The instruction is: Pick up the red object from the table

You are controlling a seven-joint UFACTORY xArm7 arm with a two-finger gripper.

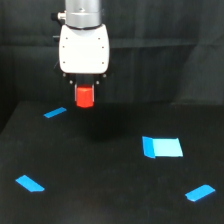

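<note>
Just left of centre in the exterior view, the single arm hangs down from the top edge, its white housing (84, 48) sitting below a grey metal collar (83, 12). Below the housing, the end effector (84, 98) is closed on the red object (84, 96). The dark fingers are mostly hidden against the backdrop; only thin pale edges show down both sides of the object. The red object sits upright in the grip, its top tucked under the housing's dark underside. It appears raised clear of the surface (100, 190), with a faint darker patch on the black top below and slightly to the right of it.

Four blue patches lie on the surface. One thin strip (55, 112) lies far left, just below and left of the red object. One larger rectangular patch (162, 147) lies right of centre, well apart from the end effector. One slanted patch (30, 183) lies near left. One slanted patch (200, 192) lies near right. A dark curtain (160, 50) with vertical folds closes off the far side.
</note>
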